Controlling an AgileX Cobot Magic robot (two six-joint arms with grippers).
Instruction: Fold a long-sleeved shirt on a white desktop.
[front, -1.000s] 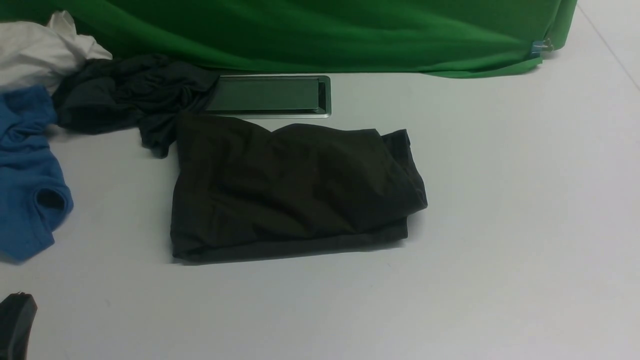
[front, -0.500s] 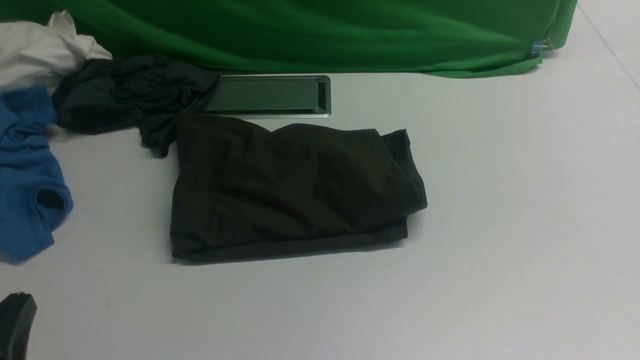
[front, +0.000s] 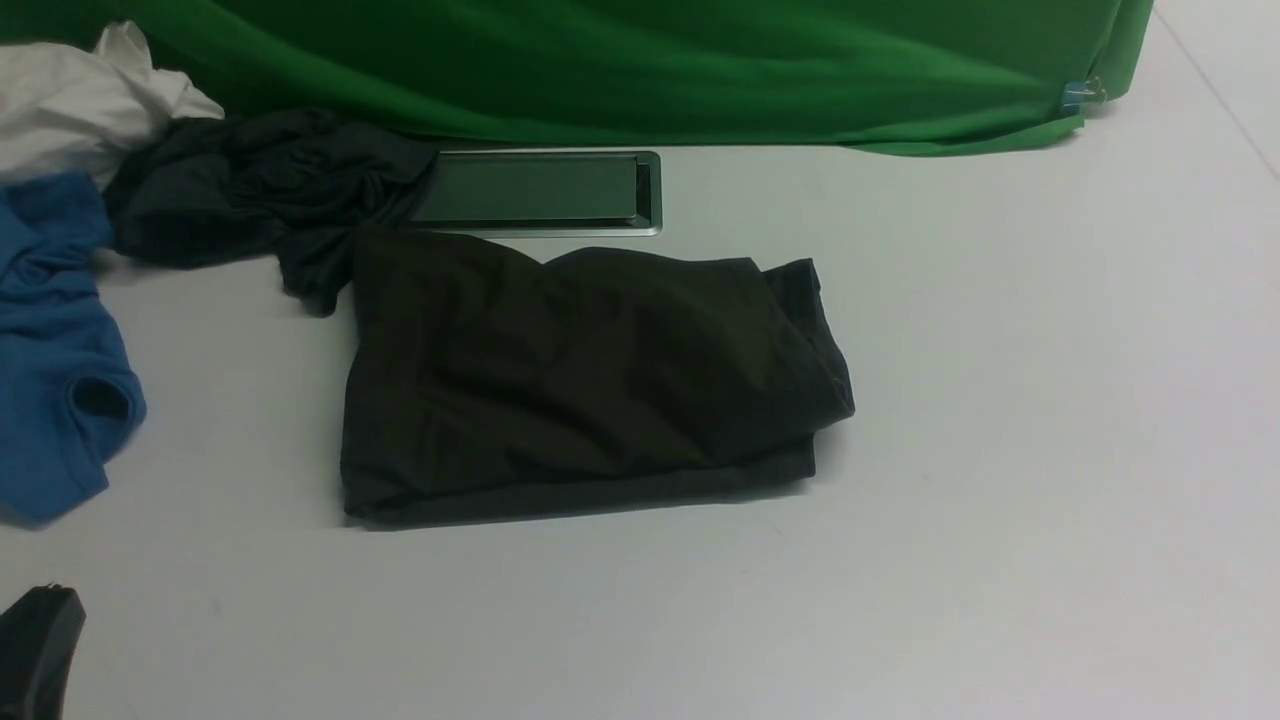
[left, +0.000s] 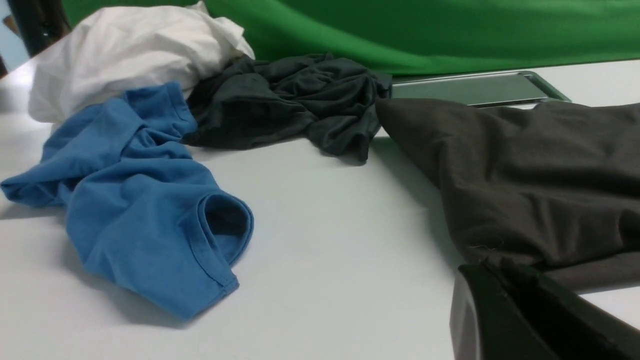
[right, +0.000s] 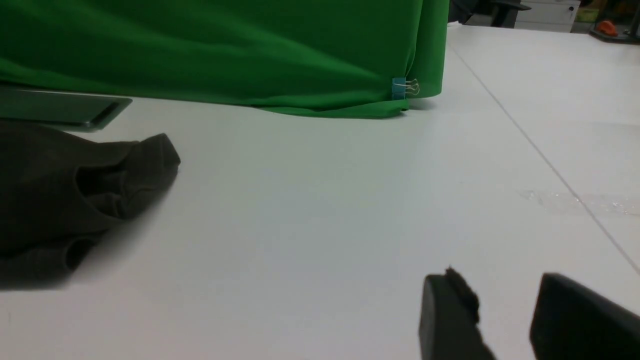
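In the front view, the long-sleeved shirt (front: 590, 385) is seen folded into a rough rectangle at the middle of the white desktop (front: 1000, 500), just near of the grey cable hatch (front: 540, 192); the left gripper (front: 38, 650) is glimpsed only as a dark tip at the near left corner, well apart from the shirt; the right gripper is not seen here.

In the left wrist view, the left gripper (left: 525, 315) is shown with its jaws pressed together on nothing, the shirt's near left edge (left: 525, 190) lying just beyond it; a blue garment (left: 145, 210), a dark teal-black garment (left: 285, 100) and a white cloth (left: 130, 47) are piled at the far left.

In the right wrist view, the right gripper (right: 505, 310) is seen with its jaws parted and empty; the shirt's right end (right: 75, 195) lies well to its left; a green backdrop (right: 225, 50) is hung at the far side.
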